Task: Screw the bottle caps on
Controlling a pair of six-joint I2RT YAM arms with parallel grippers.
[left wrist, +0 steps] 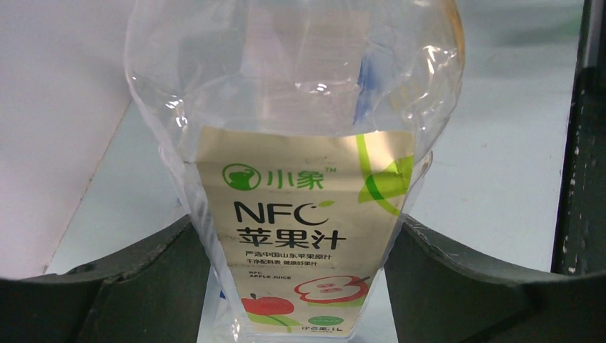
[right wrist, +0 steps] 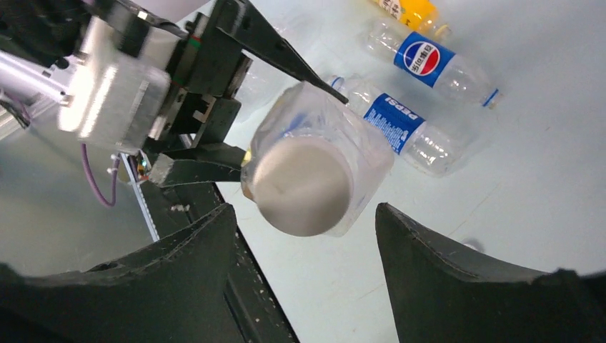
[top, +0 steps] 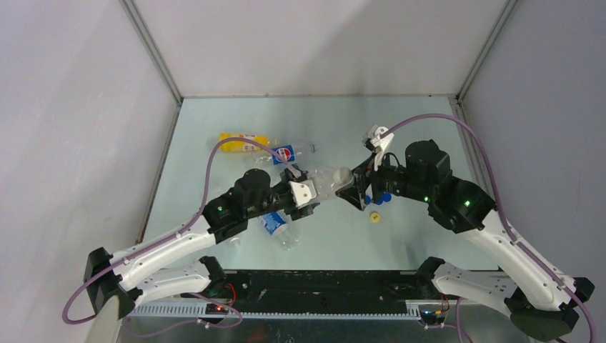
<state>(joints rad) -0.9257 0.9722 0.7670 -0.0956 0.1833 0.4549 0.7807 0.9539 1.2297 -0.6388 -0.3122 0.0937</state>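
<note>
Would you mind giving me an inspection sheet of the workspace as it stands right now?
Surface: pale green table, no spills seen.
Job's things: juice bottle with white cap on its mouth; orange bottle, far Pepsi bottle and near Pepsi bottle lying down; yellow cap and blue caps loose.
Clutter: nothing seen.
Hands: left hand shut on the juice bottle; right hand open around the white cap, gaps on both sides.
Cables: purple cables arch over both arms.
Surroundings: plain pale walls.
</note>
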